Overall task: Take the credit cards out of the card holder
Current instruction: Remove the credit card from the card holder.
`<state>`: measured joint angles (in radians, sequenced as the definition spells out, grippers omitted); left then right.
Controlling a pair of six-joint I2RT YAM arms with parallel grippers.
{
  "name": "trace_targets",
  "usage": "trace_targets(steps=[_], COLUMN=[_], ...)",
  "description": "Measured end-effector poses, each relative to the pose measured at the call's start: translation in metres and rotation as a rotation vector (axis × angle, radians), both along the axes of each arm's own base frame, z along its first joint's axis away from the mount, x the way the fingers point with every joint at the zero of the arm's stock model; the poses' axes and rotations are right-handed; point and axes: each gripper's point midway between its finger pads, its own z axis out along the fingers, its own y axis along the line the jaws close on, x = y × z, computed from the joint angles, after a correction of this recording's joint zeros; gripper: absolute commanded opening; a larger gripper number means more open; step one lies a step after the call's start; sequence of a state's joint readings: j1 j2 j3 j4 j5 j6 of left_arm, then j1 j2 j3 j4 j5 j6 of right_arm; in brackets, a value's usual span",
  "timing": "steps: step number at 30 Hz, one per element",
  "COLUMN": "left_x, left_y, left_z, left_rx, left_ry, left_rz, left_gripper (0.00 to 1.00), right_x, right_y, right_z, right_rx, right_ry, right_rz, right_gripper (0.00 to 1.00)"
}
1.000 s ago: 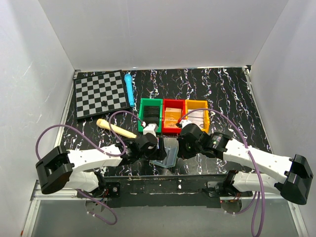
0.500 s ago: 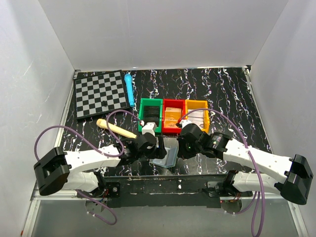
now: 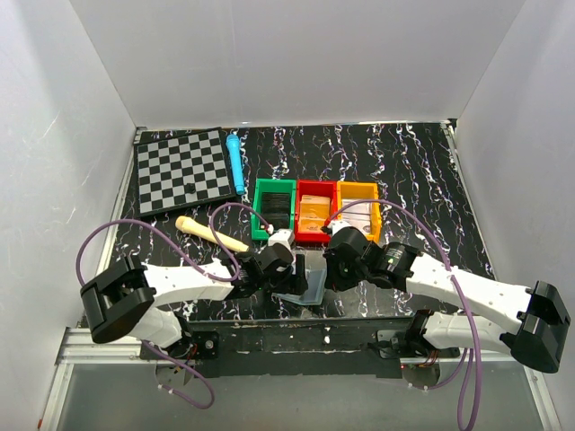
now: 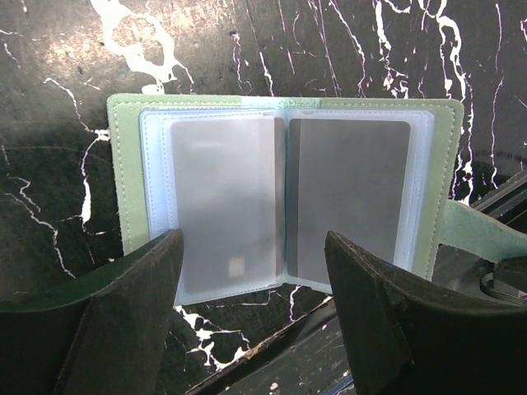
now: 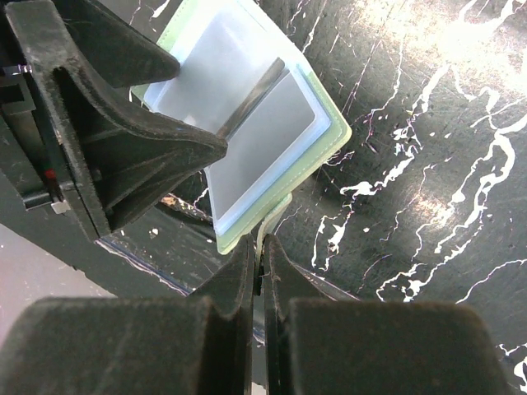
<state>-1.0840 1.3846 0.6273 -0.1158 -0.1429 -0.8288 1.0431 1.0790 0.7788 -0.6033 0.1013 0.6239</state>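
Card holder (image 4: 284, 206) open at left tool's (image 4: 251, 251) 12 o'clock, jaws wide; right tool (image 5: 258, 255) pinching its tab (image 5: 269, 224), I think.

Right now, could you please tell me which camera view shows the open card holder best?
The left wrist view: the card holder lies open, both pale panels facing the camera. The right wrist view shows it slanted and partly covered. The top view shows only a small, distant part of it.
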Motion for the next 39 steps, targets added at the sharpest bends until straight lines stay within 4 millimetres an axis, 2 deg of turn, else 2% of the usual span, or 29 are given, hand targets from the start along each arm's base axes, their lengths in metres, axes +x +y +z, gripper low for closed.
trace_targets(steps=[10,21,23,27,31,39], left_x=[-0.002,-0.011,-0.01,-0.007,-0.002,-0.007], left_y=[-0.011,-0.035,-0.033,-0.015,-0.006,0.0], left_z=[0.0,0.011,0.013,0.022,0.033,0.01], left_rx=[-0.036,-0.137,-0.143,-0.147,-0.152,-0.098], left_ry=[0.01,0.023,0.015,-0.027,-0.062,-0.015], left_rz=[-0.029,-0.13,-0.119,-0.064,-0.02,-0.013], left_gripper=[0.68,0.68,0.7,0.71,0.71,0.7], right_x=[0.0,-0.003,-0.003,-0.003,-0.003,-0.005], right_y=[-0.001,-0.004,-0.004,-0.005,-0.005,-0.009], right_z=[0.0,-0.006,-0.006,-0.006,-0.009,-0.014], right_rx=[0.002,-0.009,-0.009,-0.009,-0.011,-0.025], right_ry=[-0.002,0.006,0.006,0.005,0.007,0.016], right_rz=[0.0,-0.001,-0.001,-0.001,-0.001,-0.002], right_gripper=[0.01,0.01,0.01,0.01,0.01,0.01])
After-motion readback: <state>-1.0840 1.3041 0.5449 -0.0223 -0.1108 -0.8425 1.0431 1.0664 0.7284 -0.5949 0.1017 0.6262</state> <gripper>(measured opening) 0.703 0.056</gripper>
